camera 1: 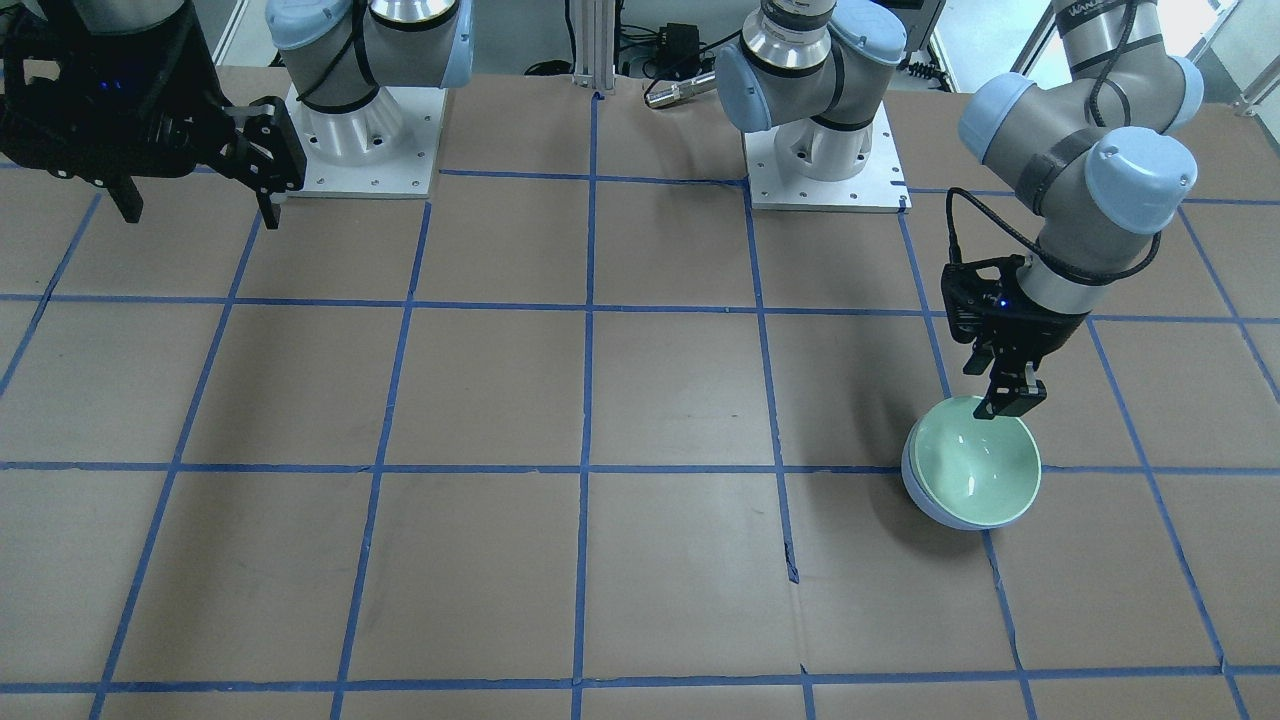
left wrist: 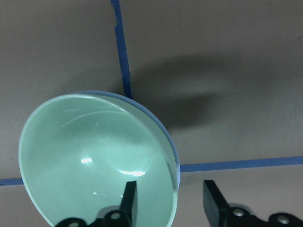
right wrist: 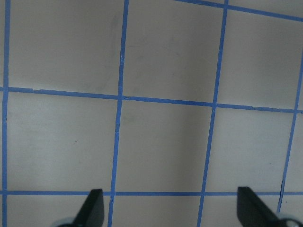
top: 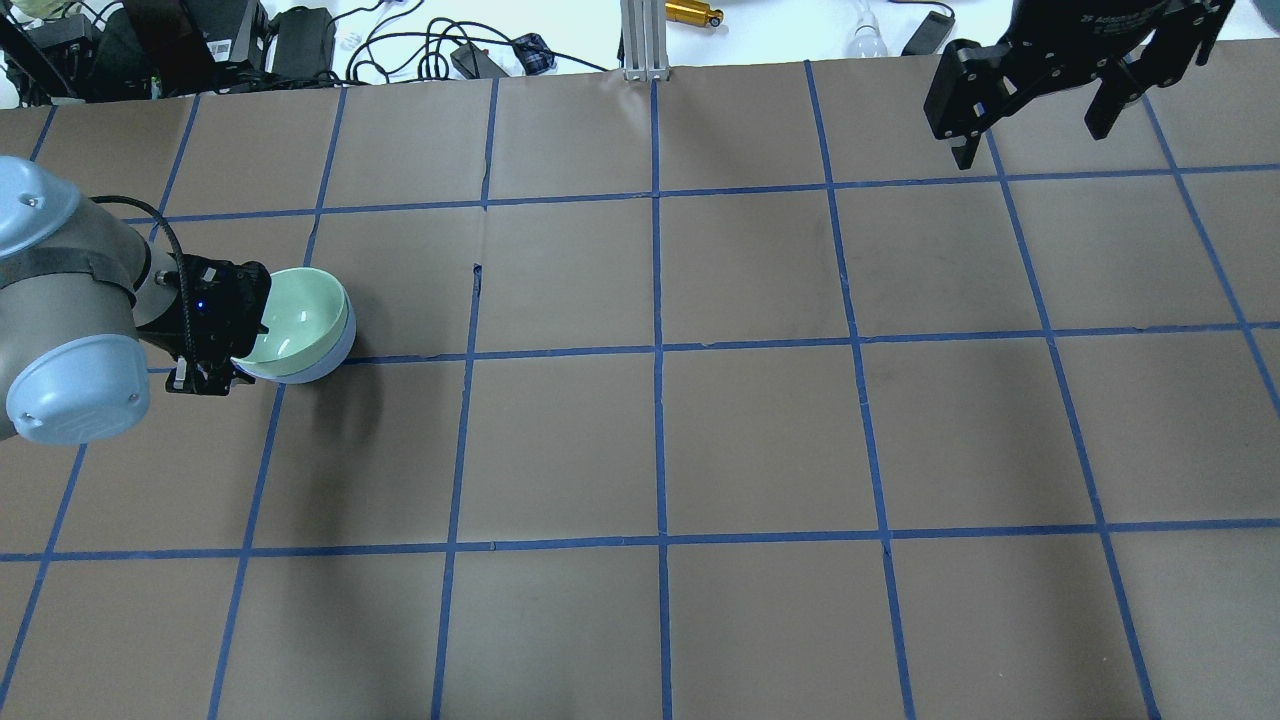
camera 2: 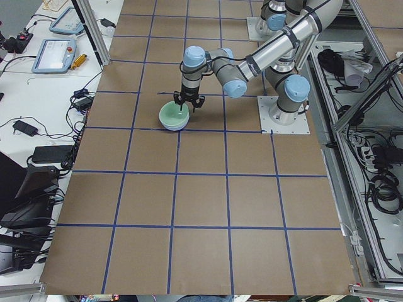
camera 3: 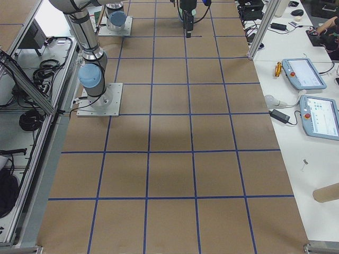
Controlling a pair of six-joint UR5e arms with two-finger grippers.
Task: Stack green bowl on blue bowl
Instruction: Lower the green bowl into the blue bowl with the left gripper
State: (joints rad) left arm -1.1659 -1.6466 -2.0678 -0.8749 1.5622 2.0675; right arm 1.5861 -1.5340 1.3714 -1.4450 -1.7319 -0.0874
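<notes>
The green bowl [camera 1: 975, 465] sits nested in the blue bowl [camera 1: 915, 492], tilted, near a blue tape crossing on my left side of the table. They also show in the overhead view, the green bowl [top: 300, 315] inside the blue bowl [top: 338, 357]. My left gripper [camera 1: 1012, 405] is at the green bowl's near rim. In the left wrist view its fingers [left wrist: 131, 198] straddle the rim of the green bowl [left wrist: 94, 156], one inside and one outside, apart from it. A thin edge of the blue bowl [left wrist: 163, 130] shows behind. My right gripper [top: 1030, 135] is open and empty, high above the table.
The table [top: 660, 440] is brown paper with a blue tape grid. The two arm bases [camera 1: 365, 130] stand at the robot's edge. Cables and devices [top: 300, 40] lie beyond the far edge. Tablets [camera 3: 304, 71] lie on a side bench.
</notes>
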